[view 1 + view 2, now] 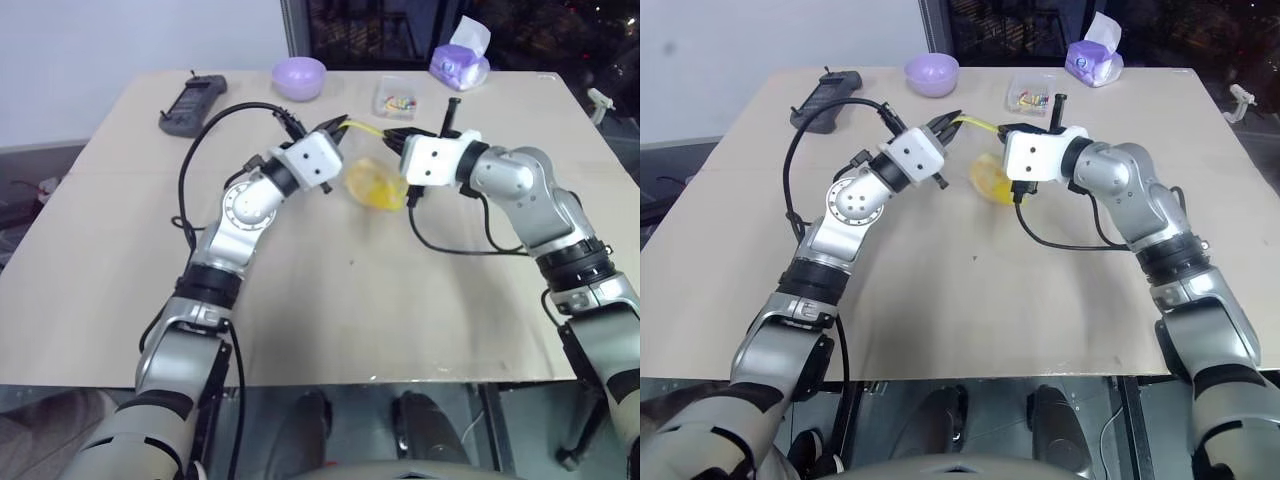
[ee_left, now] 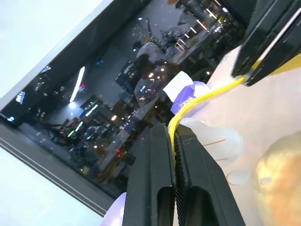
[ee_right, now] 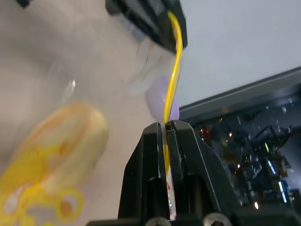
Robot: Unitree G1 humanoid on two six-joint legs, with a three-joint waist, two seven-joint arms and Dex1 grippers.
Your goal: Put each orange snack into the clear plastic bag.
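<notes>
Both of your hands are clamped on the clear plastic bag [image 1: 372, 180], which hangs between them just above the bench [image 1: 330, 300], centre of the frame and a bit toward the top.

Left hand [image 1: 336, 126]: fingers pinched fully together on the yellow seal strip at the bag's left end. The left wrist view shows the strip nipped between the two black fingers [image 2: 160, 188].

Right hand [image 1: 392, 134]: also pinched tight, partway along the strip. The right wrist view shows the yellow strip running straight into its closed fingers [image 3: 150, 174].

The strip spans the gap between the hands, slightly bowed.

Orange snack [image 1: 376, 188]: inside the bag, sitting low in it, below and between the two hands. The right wrist view shows it through the clear film.

Elsewhere on the bench, along the top of the frame: lilac bowl [image 1: 299, 77], small clear box of coloured bits [image 1: 396, 99], purple tissue pack [image 1: 459, 62], and a dark handheld device [image 1: 193, 105] at upper left.
</notes>
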